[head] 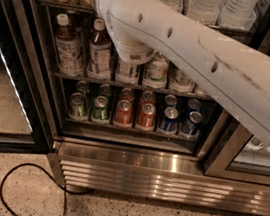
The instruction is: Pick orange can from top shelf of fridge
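Camera view. Tall glass-door fridge [132,160], black frame, steel louvred base. Top shelf [59,4]: dark wire rack. My white arm [203,54] reaches over it. Gripper: past my wrist, hidden at the upper edge, so I cannot tell its state. Orange can: unseen, presumably there. Step: reach-in. Next: secure grasp, level withdrawal.

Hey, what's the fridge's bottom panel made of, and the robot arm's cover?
Fridge base panel: looks like brushed stainless steel, with bright streaky reflections on its louvres. Arm cover: probably matte white plastic, smooth with small round holes. The gripper is out of view, past the arm's top end.
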`<state>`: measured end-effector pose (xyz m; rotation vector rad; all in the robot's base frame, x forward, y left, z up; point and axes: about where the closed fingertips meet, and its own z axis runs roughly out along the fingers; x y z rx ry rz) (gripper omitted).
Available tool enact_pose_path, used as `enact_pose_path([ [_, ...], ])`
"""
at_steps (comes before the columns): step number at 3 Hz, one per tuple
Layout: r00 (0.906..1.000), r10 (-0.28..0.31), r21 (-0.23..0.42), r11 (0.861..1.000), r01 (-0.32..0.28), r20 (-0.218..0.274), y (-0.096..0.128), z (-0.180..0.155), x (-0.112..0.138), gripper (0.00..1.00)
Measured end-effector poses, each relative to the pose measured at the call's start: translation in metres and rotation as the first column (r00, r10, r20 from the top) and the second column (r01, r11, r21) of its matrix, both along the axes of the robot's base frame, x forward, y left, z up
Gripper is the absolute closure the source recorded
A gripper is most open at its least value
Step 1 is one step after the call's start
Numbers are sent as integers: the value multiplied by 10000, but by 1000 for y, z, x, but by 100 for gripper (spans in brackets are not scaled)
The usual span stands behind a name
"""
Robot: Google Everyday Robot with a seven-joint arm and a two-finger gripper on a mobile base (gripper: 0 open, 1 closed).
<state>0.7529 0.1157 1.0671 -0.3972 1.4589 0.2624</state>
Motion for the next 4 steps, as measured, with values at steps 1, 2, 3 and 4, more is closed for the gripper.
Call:
enact_pose_path([
  [1,9984,506,76,9987,-508,236,21,13,9,24],
  [2,9911,1257,50,9920,-1260,431,48,24,9,43],
  [3,9871,1516,38,9884,-1519,509,51,29,4,66],
  [4,9871,1519,37,9883,-1523,510,47,29,4,90],
])
